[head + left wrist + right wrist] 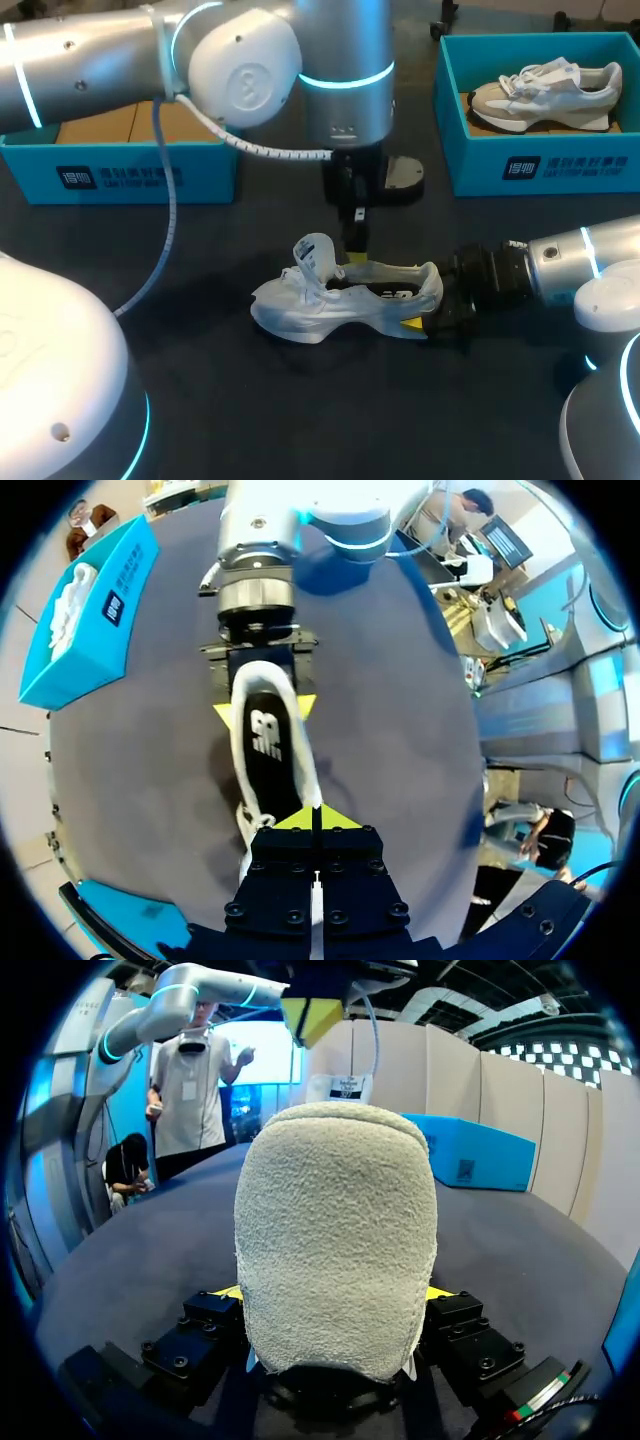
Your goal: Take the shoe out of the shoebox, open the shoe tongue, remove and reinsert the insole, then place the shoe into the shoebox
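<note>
i'm watching one shoebox (120,175) sitting at the table's (300,420) 10 o'clock. my left gripper (313,820) is hanging at 12 o'clock of the shoe (335,300), fingers pressed tip to tip; i cannot tell if they're pinching anything. the shoe is lying mid-table, toe pointing to 9 o'clock, my right gripper (265,708) clamping its heel from 3 o'clock, and a second shoebox (540,165) is holding another shoe (545,95) at 2 o'clock.

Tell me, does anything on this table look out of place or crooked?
Mildly odd: the white shoe sits on the table outside the boxes, its tongue sticking straight up and its heel pinched by the right gripper. A dark flat piece shows behind the left gripper, but it is part of that arm.
</note>
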Motion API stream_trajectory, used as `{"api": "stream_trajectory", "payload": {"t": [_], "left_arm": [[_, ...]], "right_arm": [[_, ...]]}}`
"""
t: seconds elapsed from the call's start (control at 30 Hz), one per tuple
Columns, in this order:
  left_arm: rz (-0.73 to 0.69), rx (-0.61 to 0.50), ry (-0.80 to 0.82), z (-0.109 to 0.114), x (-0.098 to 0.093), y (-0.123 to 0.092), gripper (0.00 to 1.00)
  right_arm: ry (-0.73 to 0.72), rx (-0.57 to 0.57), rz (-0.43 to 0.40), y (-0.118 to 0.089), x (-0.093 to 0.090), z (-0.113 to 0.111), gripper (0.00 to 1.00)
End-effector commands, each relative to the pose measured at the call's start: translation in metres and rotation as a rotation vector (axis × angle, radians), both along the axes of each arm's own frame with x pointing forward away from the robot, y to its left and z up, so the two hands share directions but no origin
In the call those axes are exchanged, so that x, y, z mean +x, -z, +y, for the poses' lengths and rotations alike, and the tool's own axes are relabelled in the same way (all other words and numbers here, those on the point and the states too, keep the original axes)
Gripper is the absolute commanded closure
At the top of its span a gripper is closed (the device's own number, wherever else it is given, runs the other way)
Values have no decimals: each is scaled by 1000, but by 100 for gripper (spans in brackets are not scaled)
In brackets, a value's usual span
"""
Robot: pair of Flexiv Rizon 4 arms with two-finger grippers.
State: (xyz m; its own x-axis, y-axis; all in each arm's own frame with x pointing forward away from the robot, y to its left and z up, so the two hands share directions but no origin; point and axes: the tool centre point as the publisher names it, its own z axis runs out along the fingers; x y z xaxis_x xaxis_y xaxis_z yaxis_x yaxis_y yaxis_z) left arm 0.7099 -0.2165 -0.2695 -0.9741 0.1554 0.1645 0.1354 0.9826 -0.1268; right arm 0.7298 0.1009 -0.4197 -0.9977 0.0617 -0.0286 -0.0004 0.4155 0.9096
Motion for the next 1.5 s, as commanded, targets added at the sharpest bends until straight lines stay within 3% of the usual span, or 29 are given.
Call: {"api": "stream_trajectory", "payload": {"t": [0.03, 0.43, 0.8, 1.4, 1.47, 1.5], "left_arm": [[-2, -31, -6, -4, 7, 18, 100], [-23, -53, 17, -29, 9, 57, 100], [5, -59, 48, -45, 8, 80, 100], [53, -26, 56, -42, -5, 112, 100], [59, -29, 55, -40, -6, 113, 77], [58, -28, 54, -39, -6, 113, 71]], "right_arm": [[1, -6, 0, 8, -4, 8, 100], [1, -6, 0, 8, -4, 8, 100], [1, -6, 0, 8, -4, 8, 100], [1, -6, 0, 8, -4, 8, 100], [1, -6, 0, 8, -4, 8, 100], [1, -6, 0, 8, -4, 8, 100]]}}
